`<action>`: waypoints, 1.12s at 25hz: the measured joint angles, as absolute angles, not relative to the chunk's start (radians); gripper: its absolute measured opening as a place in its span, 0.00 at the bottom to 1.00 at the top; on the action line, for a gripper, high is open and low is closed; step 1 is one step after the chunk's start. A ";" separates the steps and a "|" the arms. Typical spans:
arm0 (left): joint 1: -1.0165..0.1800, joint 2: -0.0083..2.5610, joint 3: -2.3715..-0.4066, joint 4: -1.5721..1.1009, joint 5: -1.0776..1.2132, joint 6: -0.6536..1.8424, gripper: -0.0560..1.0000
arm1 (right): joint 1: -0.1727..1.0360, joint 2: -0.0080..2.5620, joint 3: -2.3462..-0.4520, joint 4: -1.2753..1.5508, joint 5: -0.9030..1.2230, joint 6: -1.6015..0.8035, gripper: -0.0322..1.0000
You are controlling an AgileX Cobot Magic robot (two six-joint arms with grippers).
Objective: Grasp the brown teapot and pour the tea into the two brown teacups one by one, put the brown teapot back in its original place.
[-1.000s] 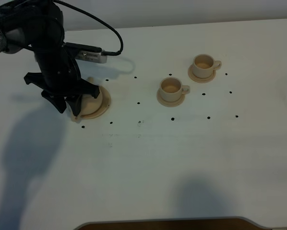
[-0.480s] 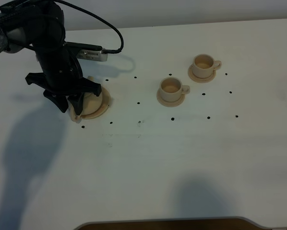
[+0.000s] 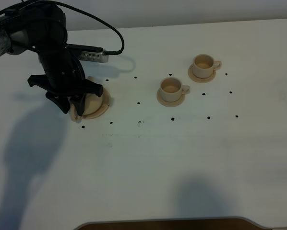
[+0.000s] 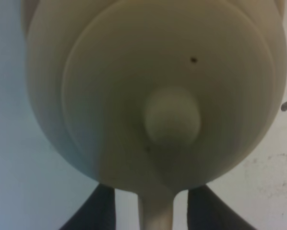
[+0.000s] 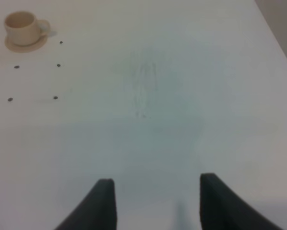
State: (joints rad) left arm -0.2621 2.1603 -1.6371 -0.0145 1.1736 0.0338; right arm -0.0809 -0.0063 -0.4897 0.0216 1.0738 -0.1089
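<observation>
One teapot (image 3: 91, 101), upright and lidded, seated on the wide saucer (image 3: 105, 106) toward the table's (image 3: 143, 167) left edge, nearer the far side than the near. Home spot, that, so either not yet lifted or already set back; cannot tell which. Handle (image 4: 155, 218) turned toward the near-left, away from the cups.

Straddled from above by the left gripper (image 3: 71, 106) — jaws apart, one finger (image 4: 93, 211) on each side of the loop, bare table visible in both gaps. No squeeze on it, nothing held. Lined up this way, probably, to pinch the handle on closing and leave the body free to tip.

Further right along the far side, around the middle, near cup (image 3: 171, 88) on its small saucer (image 3: 171, 101). Just beyond, closer to the far edge, far cup (image 3: 203, 63) on a matching one. Both mouths up, both handles pointing right, set apart enough for pouring one at a time. Contents too dim to judge.

Right gripper (image 5: 153, 206) parked over bare table, clear of the work — jaws apart, empty.
</observation>
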 joint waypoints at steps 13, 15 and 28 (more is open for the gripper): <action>-0.262 2.169 -1.685 -0.019 1.197 0.034 0.41 | -0.081 -0.006 -0.490 0.022 1.074 -0.110 0.42; -0.262 2.173 -1.685 -0.021 1.197 0.034 0.41 | -0.081 -0.006 -0.490 0.022 1.074 -0.110 0.42; -0.262 2.182 -1.685 -0.027 1.193 0.033 0.22 | -0.081 -0.006 -0.490 0.022 1.074 -0.110 0.42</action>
State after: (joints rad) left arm -0.2621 2.1824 -1.6846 -0.0268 1.1933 0.0328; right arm -0.0809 -0.0063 -0.4897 0.0216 1.0738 -0.1097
